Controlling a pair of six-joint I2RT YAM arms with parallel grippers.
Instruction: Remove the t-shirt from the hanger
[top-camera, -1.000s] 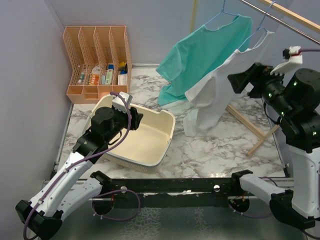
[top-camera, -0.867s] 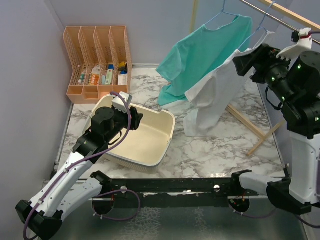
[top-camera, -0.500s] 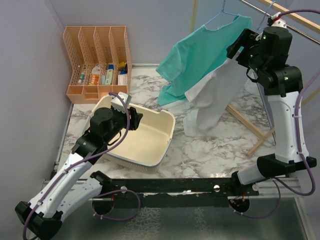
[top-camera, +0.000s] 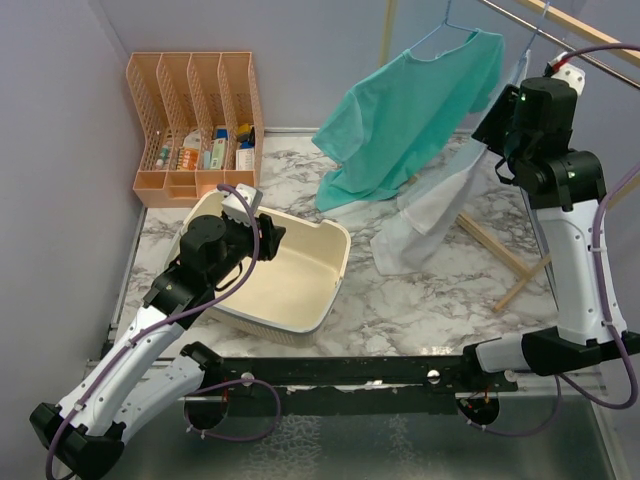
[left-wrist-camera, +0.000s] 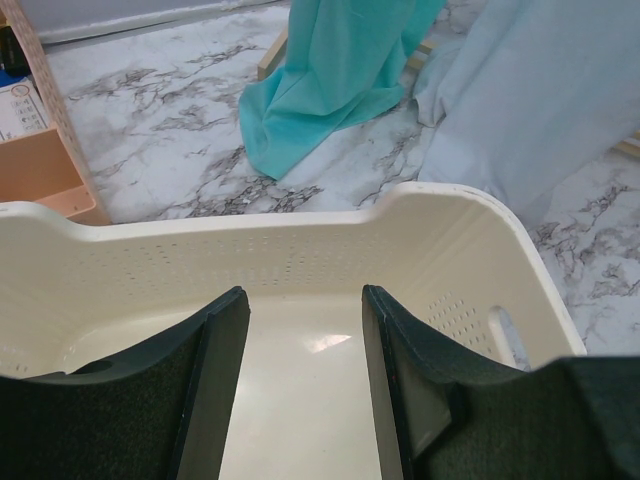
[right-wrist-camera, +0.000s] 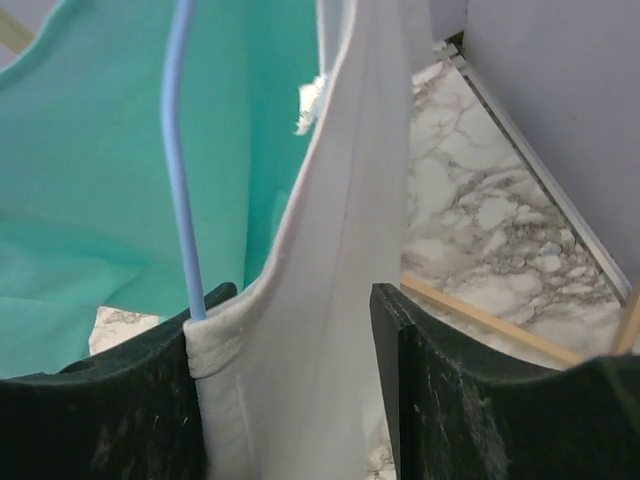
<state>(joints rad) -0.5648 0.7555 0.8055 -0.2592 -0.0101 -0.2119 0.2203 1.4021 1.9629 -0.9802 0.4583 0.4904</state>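
Right gripper (right-wrist-camera: 295, 310) is held up at the top of the white t-shirt (top-camera: 430, 215), far to the right of and beyond the cream laundry basket (top-camera: 346, 236). Its jaws are parted, and the shirt's shoulder fabric is seen running between them without being pinched. The blue wire hanger (right-wrist-camera: 178, 150) is seen at the edge of the left-hand finger, where it enters a hemmed edge of the shirt. The shirt is thus not yet freed from the hanger.

Compared with half a second ago, the white t-shirt has been drawn into a narrower, bunched column, where it had been spread wide. Its lower hem is now laid on the marble table (top-camera: 420, 300) just right of the basket. The right arm has been shifted a little to the right and lower.

Left gripper (left-wrist-camera: 300, 295) is poised over the basket's inside, unchanged in place. Its jaws are spread and nothing is held.

A teal t-shirt (top-camera: 410, 110) is hung beyond the basket, left of the white one, with its hem touching the table.
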